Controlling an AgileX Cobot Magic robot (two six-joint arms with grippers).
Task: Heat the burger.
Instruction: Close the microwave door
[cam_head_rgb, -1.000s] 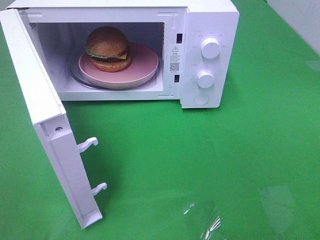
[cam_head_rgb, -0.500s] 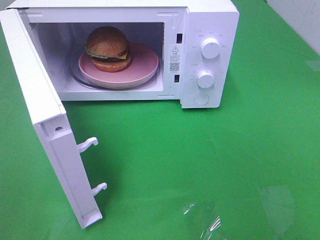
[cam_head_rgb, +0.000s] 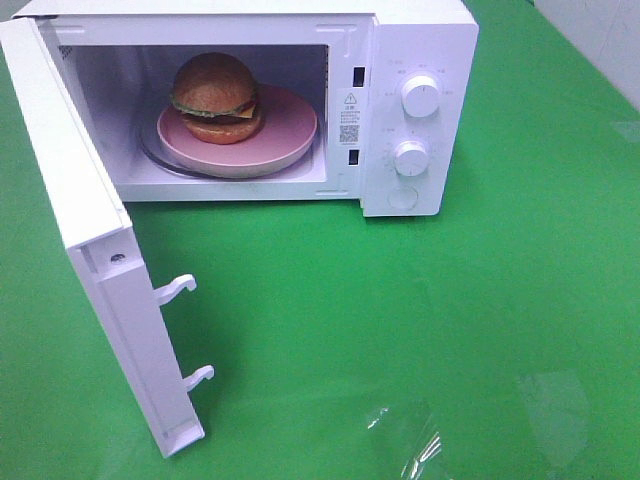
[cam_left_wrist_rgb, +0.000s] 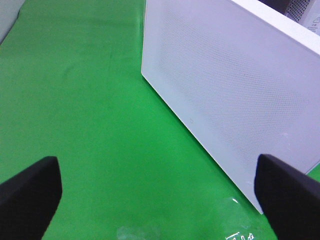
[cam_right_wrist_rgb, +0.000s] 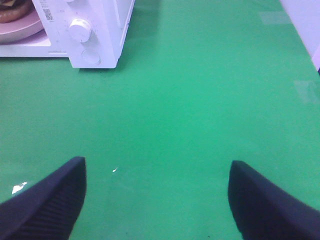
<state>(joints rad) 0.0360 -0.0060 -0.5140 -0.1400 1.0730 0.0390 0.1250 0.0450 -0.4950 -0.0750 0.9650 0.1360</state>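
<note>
The burger (cam_head_rgb: 215, 97) sits on a round pink plate (cam_head_rgb: 285, 135) inside the white microwave (cam_head_rgb: 420, 40), whose door (cam_head_rgb: 95, 250) stands wide open to the left. A sliver of the burger (cam_right_wrist_rgb: 12, 11) and the plate (cam_right_wrist_rgb: 20, 30) shows in the right wrist view. My left gripper (cam_left_wrist_rgb: 155, 200) is open and empty, facing the outer face of the open door (cam_left_wrist_rgb: 230, 95). My right gripper (cam_right_wrist_rgb: 157, 200) is open and empty over the green cloth, well in front of the microwave's control panel (cam_right_wrist_rgb: 82, 35). Neither gripper shows in the exterior high view.
Two knobs (cam_head_rgb: 420, 95) (cam_head_rgb: 411, 158) and a round button (cam_head_rgb: 403, 197) sit on the microwave's right panel. Two white latch hooks (cam_head_rgb: 175, 290) stick out of the door's edge. A green cloth (cam_head_rgb: 400, 320) covers the table, with shiny patches (cam_head_rgb: 405, 440) near its front edge.
</note>
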